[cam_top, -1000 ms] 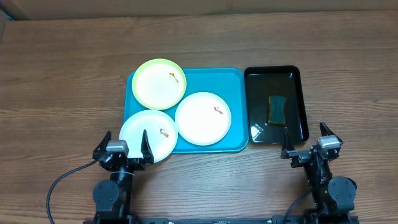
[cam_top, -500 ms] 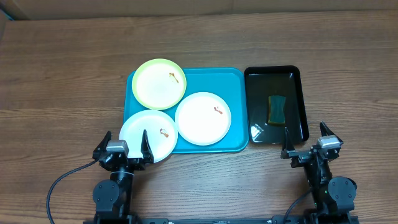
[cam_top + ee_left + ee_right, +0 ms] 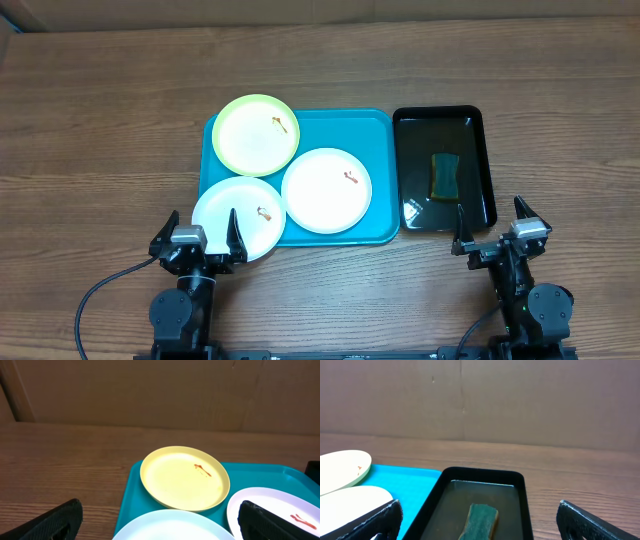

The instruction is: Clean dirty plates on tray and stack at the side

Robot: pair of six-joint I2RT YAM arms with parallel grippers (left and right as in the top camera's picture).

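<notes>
1. A wooden table (image 3: 100, 120) is being viewed from above, and everything is being carried around its middle.
2. The turquoise tray (image 3: 380, 130) is being supported flat at the middle of the table, and all three plates are being carried on it.
3. A black tray (image 3: 487, 160) is being kept just beside the turquoise tray's right edge. Some liquid seems to be held in it.
4. The yellow-green plate (image 3: 256, 135) is being carried at the tray's far-left corner, with its rim overhanging the tray's edge.
5. The middle white plate (image 3: 326, 190) is being carried wholly inside the tray.
6. The near white plate (image 3: 215, 212) is being carried at the near-left corner, overhanging onto the table.
7. The left gripper (image 3: 203, 212) is being held at the table's near edge with its jaws spread wide and nothing between them. From above, one finger is being seen over the near white plate.
8. The right gripper (image 3: 490, 215) is being held likewise spread and empty, near the black tray's near end.
9. A green sponge (image 3: 444, 175) is being held in the black tray.
10. A small brown smear (image 3: 350, 178) is being shown on each plate.
</notes>
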